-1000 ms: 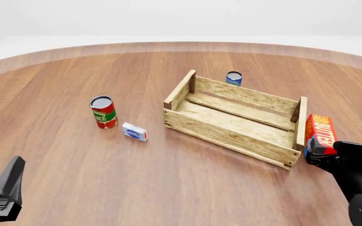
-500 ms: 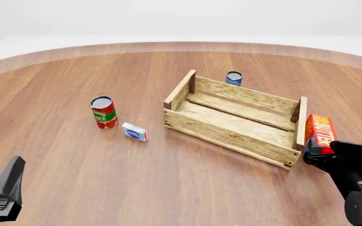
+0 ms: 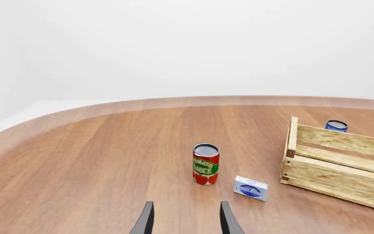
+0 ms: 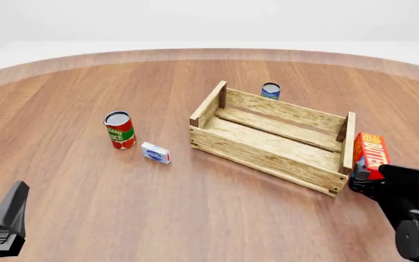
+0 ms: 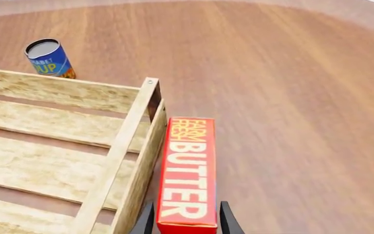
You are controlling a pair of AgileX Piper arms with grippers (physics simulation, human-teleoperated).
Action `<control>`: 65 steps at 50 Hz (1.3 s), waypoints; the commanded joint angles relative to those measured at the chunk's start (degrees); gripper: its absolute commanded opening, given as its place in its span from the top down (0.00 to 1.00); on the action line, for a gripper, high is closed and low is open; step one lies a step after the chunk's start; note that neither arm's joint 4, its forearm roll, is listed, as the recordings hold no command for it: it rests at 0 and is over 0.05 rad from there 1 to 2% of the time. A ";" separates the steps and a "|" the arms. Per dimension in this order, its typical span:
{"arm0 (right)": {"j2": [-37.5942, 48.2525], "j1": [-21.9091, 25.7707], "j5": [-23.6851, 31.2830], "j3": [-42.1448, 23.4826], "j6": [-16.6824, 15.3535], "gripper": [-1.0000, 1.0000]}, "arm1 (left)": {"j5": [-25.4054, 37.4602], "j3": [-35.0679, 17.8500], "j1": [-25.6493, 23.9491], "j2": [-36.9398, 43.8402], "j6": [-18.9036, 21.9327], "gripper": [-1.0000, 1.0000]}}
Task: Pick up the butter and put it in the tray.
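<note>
The butter (image 4: 370, 153), a red carton with white lettering, lies on the table just outside the right end of the tray (image 4: 268, 155). In the right wrist view the butter (image 5: 188, 170) runs along the tray's end wall (image 5: 119, 156). My right gripper (image 4: 364, 179) is open. Its fingers (image 5: 145, 220) stand either side of the carton's near end with small gaps. My left gripper (image 4: 17, 192) is open and empty at the near left, far from both. In its wrist view the left gripper (image 3: 185, 220) looks toward the tray (image 3: 336, 175).
A tomato sauce can (image 4: 119, 130) and a small white-and-blue box (image 4: 155, 153) stand left of the tray. They also show in the left wrist view, can (image 3: 205, 164) and box (image 3: 251, 188). A blue can (image 4: 270, 90) stands behind the tray and shows in the right wrist view (image 5: 49, 58).
My right gripper has come down and slightly left around the butter's near end. The butter, tray and left arm have not moved.
</note>
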 commanded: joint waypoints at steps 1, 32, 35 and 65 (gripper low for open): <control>1.57 0.22 0.00 -0.77 0.44 0.00 | 0.00 0.00 0.00 0.00 0.00 0.00; -3.19 -1.15 -0.01 2.08 0.27 1.00 | 0.00 0.00 0.00 0.00 0.00 0.00; -4.12 -1.39 -0.01 2.66 0.16 1.00 | 0.00 0.00 0.00 0.00 0.00 0.00; -10.25 -0.71 0.00 6.39 -0.41 1.00 | 0.00 0.00 0.00 0.00 0.00 0.00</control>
